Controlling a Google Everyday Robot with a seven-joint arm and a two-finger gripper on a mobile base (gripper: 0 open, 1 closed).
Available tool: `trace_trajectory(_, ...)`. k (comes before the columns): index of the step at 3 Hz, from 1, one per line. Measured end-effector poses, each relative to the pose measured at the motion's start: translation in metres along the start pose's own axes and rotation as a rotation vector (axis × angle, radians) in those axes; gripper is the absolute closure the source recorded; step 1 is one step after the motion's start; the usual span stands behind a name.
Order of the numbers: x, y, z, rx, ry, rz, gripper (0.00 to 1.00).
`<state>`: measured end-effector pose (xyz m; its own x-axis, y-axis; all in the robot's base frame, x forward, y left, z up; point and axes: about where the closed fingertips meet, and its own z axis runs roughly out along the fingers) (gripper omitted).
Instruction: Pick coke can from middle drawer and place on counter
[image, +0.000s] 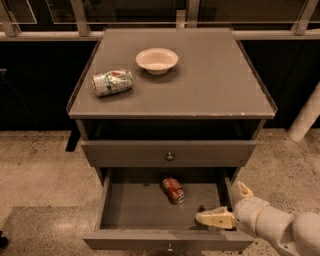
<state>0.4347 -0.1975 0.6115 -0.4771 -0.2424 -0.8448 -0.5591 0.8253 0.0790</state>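
Note:
The coke can lies on its side on the floor of the open middle drawer, near the back and a little right of centre. My gripper is at the drawer's right side, open, with one finger reaching over the drawer floor and the other outside the right wall. It is to the right of the can and apart from it. The counter is the grey cabinet top above.
A green-and-white can lies on its side at the counter's left. A white bowl stands at the counter's back centre. A shut drawer front with a knob sits above the open drawer. Speckled floor surrounds the cabinet.

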Motion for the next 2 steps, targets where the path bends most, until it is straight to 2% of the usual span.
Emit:
trace_trajectory(1, 0.037, 0.011, 0.038, -0.016, 0.060, 0.032, 0.00)
trace_trajectory(2, 0.098, 0.035, 0.114, -0.024, 0.104, 0.091, 0.00)
